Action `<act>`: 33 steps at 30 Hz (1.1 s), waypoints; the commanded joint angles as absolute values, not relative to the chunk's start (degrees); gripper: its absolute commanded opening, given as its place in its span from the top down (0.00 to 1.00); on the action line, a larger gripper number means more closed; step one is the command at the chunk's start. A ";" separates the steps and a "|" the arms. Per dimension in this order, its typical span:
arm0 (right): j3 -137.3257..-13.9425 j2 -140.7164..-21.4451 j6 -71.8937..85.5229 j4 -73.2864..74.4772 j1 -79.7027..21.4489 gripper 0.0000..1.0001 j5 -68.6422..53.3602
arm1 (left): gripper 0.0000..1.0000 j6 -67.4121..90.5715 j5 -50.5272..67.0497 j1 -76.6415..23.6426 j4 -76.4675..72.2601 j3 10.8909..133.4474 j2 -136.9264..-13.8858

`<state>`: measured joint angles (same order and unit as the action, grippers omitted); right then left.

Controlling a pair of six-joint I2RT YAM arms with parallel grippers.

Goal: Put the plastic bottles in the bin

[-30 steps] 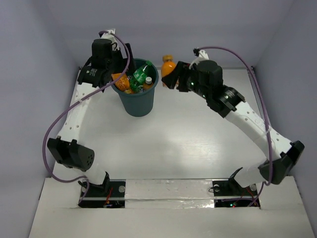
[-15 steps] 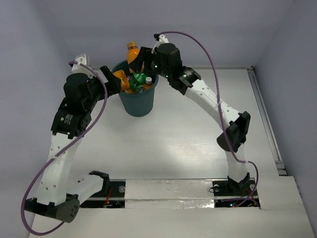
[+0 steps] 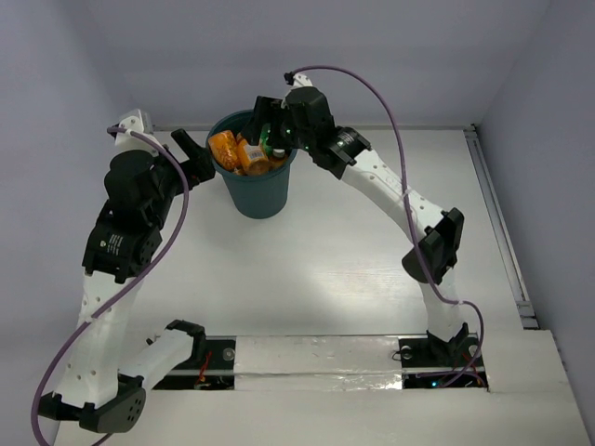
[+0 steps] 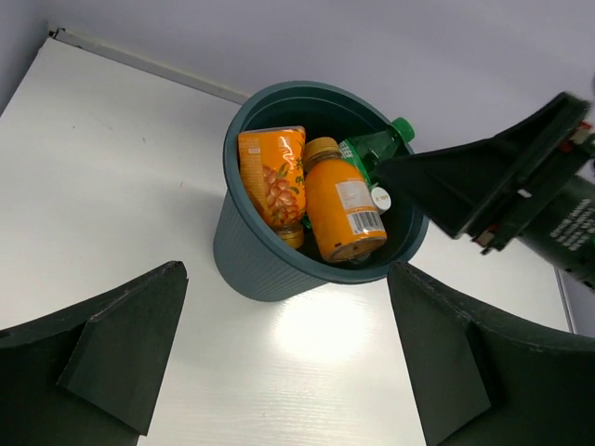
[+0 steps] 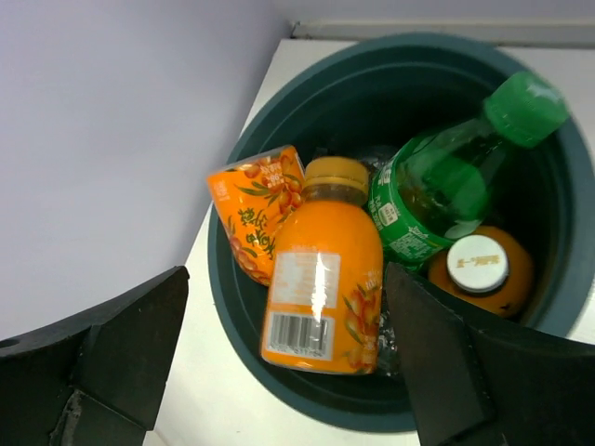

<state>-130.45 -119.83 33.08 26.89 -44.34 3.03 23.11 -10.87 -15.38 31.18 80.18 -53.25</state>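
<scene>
Plainly both sets of jaws gape empty. The right gripper [image 3: 265, 128], low over the bin [image 3: 258, 197], could clip its rim, spilling the plastic bottles [image 5: 325, 269].

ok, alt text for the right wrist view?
A dark teal bin seen from above holds an orange bottle with a barcode label, an orange-wrapped bottle to its left, a green bottle and a white-capped bottle to its right. The right end effector is open and empty above it.
</scene>
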 commanded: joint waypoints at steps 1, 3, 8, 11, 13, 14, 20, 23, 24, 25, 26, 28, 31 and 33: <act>-132.01 -113.56 32.08 25.75 -44.38 0.08 5.80 | 0.13 23.11 -11.86 -16.25 30.15 83.14 -53.70; -130.27 -111.63 32.08 24.97 -44.38 0.08 6.06 | 0.13 23.12 -11.60 -16.26 29.97 83.32 -53.88; -120.08 -97.50 30.41 20.05 -44.38 0.67 10.01 | 0.12 23.47 -9.41 -16.26 29.09 83.32 -53.79; -106.74 -83.40 28.39 15.92 -44.38 1.00 14.23 | 0.12 25.04 -8.00 -16.26 27.78 83.06 -53.00; -96.13 -75.19 26.81 13.20 -44.38 1.00 17.38 | 0.12 26.45 -6.42 -16.26 25.59 82.53 -51.17; -93.19 -67.40 25.15 12.92 -44.38 1.00 18.71 | 0.12 26.89 -5.63 -16.26 24.45 82.36 -50.28; -83.33 -47.92 23.55 23.01 -44.38 0.28 34.41 | 0.01 29.88 -5.19 -16.79 18.21 82.97 -45.09; -82.36 -42.02 25.92 28.55 -44.38 0.00 42.15 | 0.01 29.71 -4.75 -16.79 15.92 83.32 -43.42; -81.57 -40.97 26.36 29.61 -44.38 0.00 43.75 | 0.01 29.53 -4.92 -16.79 15.91 83.58 -43.16; -81.04 -39.48 26.80 30.49 -44.38 0.00 45.60 | 0.01 29.36 -5.18 -16.79 16.08 84.19 -42.63; -80.43 -38.85 26.72 30.41 -44.38 0.00 45.70 | 0.01 29.09 -5.62 -16.79 16.26 84.46 -42.45; -79.46 -38.32 26.89 30.85 -44.38 0.00 45.36 | 0.01 28.22 -5.80 -16.79 16.70 84.55 -42.19; -78.93 -38.32 26.89 31.46 -44.38 0.00 43.60 | 0.01 27.95 -6.15 -16.79 19.50 84.90 -42.10; -78.49 -38.41 26.63 31.47 -44.38 0.00 42.28 | 0.01 28.39 -5.54 -16.79 20.74 83.50 -41.84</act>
<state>-78.76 -38.00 26.24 29.98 -44.29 41.43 28.71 -6.07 -16.51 20.08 84.03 -41.54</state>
